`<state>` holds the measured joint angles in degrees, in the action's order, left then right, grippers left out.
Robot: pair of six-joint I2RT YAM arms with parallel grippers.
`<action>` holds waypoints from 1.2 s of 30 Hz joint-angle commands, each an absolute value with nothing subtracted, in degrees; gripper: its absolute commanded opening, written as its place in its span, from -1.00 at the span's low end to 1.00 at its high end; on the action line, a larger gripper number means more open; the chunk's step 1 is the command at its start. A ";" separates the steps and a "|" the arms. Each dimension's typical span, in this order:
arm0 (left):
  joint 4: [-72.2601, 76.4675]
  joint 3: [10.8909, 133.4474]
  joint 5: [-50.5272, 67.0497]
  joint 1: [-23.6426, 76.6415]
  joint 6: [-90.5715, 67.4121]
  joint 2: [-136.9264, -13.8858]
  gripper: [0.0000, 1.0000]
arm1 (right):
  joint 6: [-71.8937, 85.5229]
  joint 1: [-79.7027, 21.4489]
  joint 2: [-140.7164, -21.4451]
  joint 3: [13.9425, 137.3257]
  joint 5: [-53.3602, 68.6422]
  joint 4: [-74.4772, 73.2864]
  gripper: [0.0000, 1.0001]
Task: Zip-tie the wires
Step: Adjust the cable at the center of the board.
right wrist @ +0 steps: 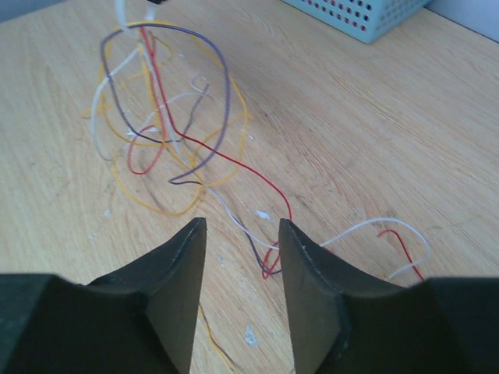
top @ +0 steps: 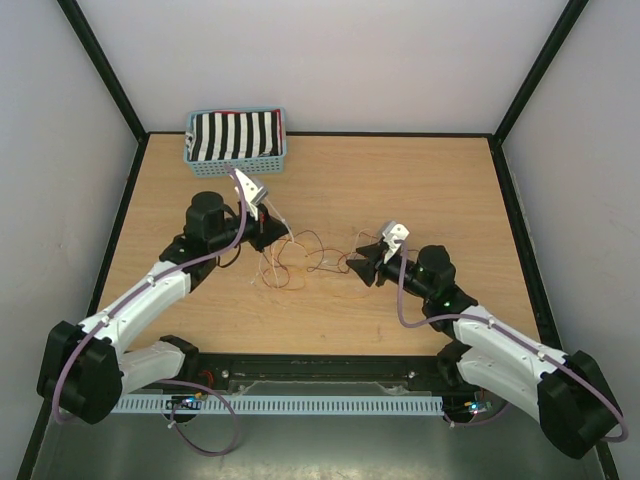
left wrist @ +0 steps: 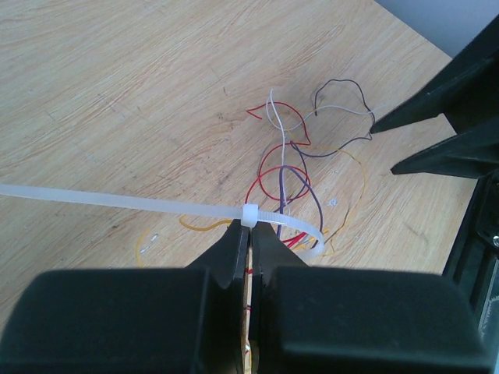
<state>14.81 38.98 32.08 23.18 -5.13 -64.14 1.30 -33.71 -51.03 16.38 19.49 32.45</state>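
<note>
The wires are a loose tangle of thin red, orange, dark and white strands on the wooden table between the arms. They also show in the left wrist view and the right wrist view. A translucent white zip tie loops round some strands; its head sits at my left gripper's tips and its tail runs left. My left gripper is shut on the zip tie at the head; it also shows in the top view. My right gripper is open and empty, held well above the table at the wires' right end.
A blue basket holding a black-and-white striped cloth stands at the table's back left; its corner shows in the right wrist view. My right gripper's fingertips point in from the right of the left wrist view.
</note>
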 commanded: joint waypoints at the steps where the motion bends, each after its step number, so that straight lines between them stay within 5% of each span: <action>1: 14.22 41.50 32.25 22.94 -4.73 -63.22 -1.00 | 1.62 -33.49 -50.94 18.76 29.50 34.26 -0.04; 16: 13.63 42.13 32.22 23.10 -5.22 -63.56 -1.00 | -0.25 -33.78 -65.84 17.25 34.59 45.25 -0.34; 36: 13.01 43.24 33.39 23.64 -5.81 -64.79 -1.00 | -12.07 -39.24 -83.73 20.31 24.73 56.16 -0.23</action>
<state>12.27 41.21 32.32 23.35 -5.61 -64.49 -9.17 -38.76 -82.26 17.82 25.74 52.29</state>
